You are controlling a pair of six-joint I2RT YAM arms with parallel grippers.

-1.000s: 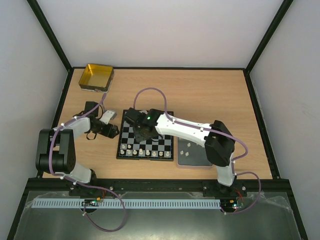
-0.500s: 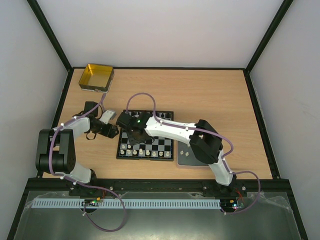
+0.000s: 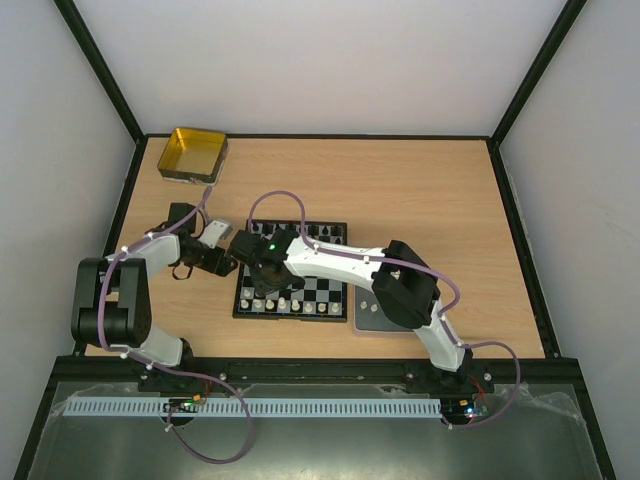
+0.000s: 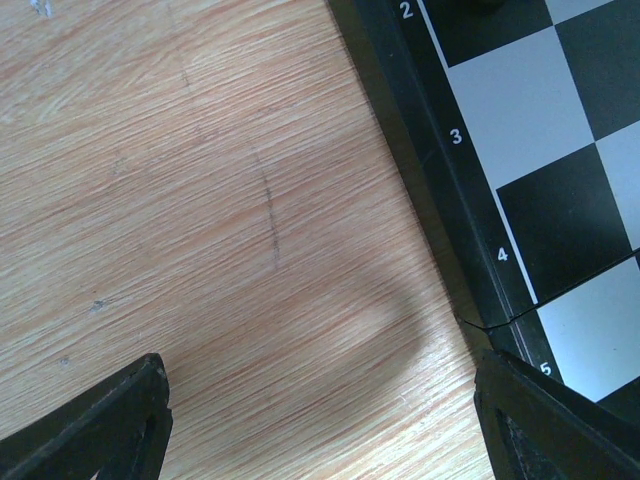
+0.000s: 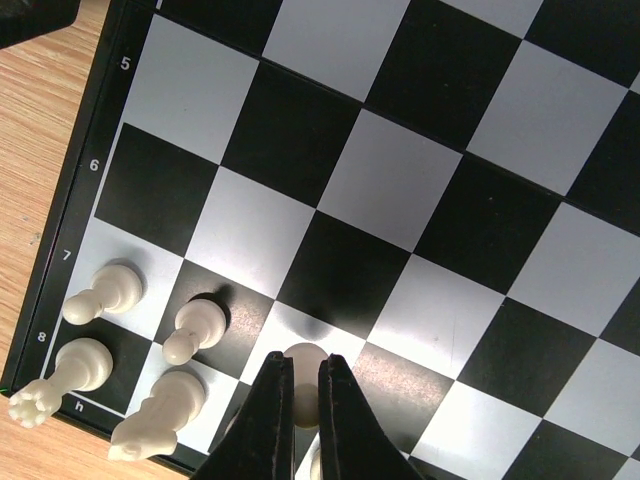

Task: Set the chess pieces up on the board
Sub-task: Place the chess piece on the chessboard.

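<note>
The board lies at the table's middle, with a row of white chess pieces along its near edge. My right gripper is over its near left part. In the right wrist view the right gripper is shut on a white pawn just above a white square in row 7 of the board. Two white pawns, a rook and a knight stand to its left. My left gripper is open and empty over bare wood beside the board's left border.
A grey tray with a few white pieces lies right of the board. A yellow tin stands at the far left corner. The two grippers are close together at the board's left edge.
My right gripper has moved left across the board toward its near left corner, with the arm folding in behind it. The left arm has not moved.
</note>
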